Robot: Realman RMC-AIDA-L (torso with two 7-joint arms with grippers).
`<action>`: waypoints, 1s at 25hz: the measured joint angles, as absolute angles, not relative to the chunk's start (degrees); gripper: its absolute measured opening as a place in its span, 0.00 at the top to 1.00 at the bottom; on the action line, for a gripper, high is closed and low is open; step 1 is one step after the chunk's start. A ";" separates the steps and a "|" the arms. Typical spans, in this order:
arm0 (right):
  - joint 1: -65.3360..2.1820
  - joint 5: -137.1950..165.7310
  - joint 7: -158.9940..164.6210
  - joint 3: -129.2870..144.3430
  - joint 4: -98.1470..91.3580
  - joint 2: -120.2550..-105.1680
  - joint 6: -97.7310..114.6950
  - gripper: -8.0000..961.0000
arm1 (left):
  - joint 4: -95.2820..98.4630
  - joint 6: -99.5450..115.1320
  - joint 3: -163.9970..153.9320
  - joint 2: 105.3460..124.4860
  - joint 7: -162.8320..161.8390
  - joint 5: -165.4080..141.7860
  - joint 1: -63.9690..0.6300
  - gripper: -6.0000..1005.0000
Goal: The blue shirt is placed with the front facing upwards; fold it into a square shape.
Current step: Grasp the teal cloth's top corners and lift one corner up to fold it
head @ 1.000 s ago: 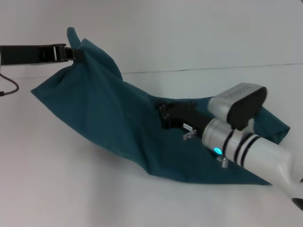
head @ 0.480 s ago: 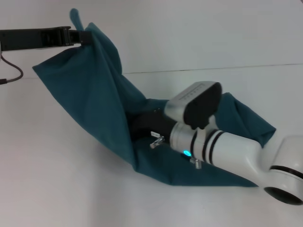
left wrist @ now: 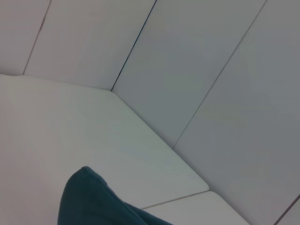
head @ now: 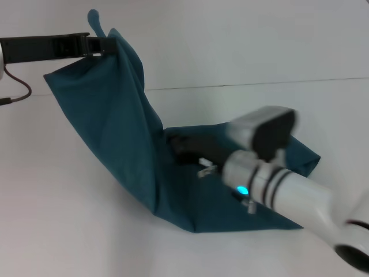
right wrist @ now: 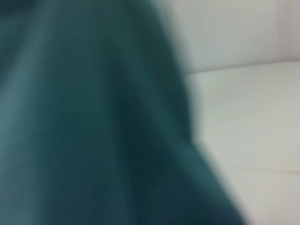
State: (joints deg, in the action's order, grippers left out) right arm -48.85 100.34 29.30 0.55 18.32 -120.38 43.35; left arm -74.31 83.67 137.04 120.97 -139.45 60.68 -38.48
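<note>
White tabletop under everything, pale wall panels behind. Blue shirt half raised off the table: one edge hauled high up at the far left, the cloth falling from there in a slanted sheet down to a crease near the shirt's middle, the rest lying flat and bunched toward the right. No lettering visible from the head view.

Left gripper at the shirt's top corner, pinched closed on the raised edge, a small tuft of cloth poking above it. Left wrist view showing only a rounded lump of the same cloth against the tabletop and the wall panels.

Right gripper low on the flat half, just right of the crease at the foot of the hanging sheet, dark fingers buried in the folds. Open or closed: cannot tell. Right wrist view mostly blurred teal cloth pressed close to the lens.

Key relation, judged from the layout: raised sheet leaning from the left gripper toward the right, across the flat half, with the fold line running roughly front to back beside the right gripper. Left arm nearer the free edge, so probably the one to carry that edge across and lay it down; right arm on the move.
</note>
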 joint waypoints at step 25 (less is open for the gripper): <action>-56.20 100.46 15.01 -11.28 27.52 -121.55 29.59 0.92 | -74.87 83.58 134.59 121.47 -139.21 65.65 -39.99 0.94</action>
